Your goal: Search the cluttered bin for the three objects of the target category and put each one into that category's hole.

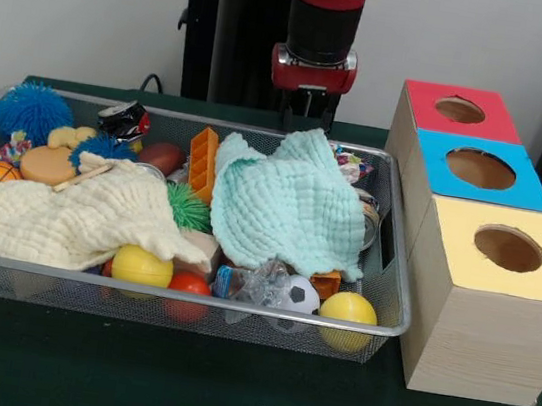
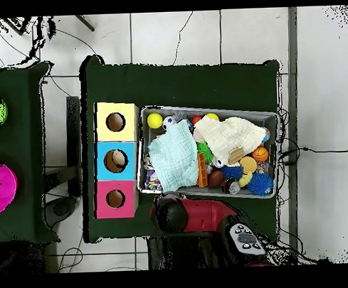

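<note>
The wire mesh bin (image 1: 187, 298) sits on the green table, full of toys and partly covered by two cloths. It also shows in the overhead view (image 2: 204, 110). The hole (image 1: 460, 109) is in the red top of the wooden box furthest from the camera; in the overhead view the hole (image 2: 115, 199) is nearest the robot. My gripper (image 1: 308, 119) hangs at the bin's far rim, behind the mint cloth (image 1: 290, 211), which hides its lower end. In the overhead view the red arm (image 2: 190, 213) covers it.
A cream cloth (image 1: 77, 216) covers the bin's left half. Yellow balls (image 1: 142, 266) (image 1: 348, 308), a red ball (image 1: 189, 283), a small football (image 1: 302, 293), a blue spiky ball (image 1: 32, 109) and an orange block (image 1: 203, 158) show. Blue-topped (image 1: 480, 168) and yellow-topped (image 1: 509, 248) boxes stand right.
</note>
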`<state>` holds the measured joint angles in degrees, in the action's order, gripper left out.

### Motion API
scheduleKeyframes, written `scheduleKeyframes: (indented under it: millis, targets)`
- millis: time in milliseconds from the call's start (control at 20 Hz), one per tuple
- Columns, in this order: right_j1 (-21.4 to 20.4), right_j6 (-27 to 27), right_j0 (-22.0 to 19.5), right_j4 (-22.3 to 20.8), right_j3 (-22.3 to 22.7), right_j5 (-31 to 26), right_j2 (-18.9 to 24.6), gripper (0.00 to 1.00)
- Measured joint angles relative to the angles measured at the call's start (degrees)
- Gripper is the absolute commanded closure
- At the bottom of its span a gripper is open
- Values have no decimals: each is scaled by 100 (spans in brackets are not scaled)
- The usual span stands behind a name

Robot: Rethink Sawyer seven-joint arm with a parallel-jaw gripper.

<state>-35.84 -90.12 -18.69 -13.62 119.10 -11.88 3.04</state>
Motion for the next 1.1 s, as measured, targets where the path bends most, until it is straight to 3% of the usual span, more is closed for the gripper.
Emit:
scheduleKeyframes:
  millis: [500,1100]
  targets:
    - [82,0,-336,-297,-42,-156,312,0]
    - [93,1,-573,-326,-73,-420,561,0]
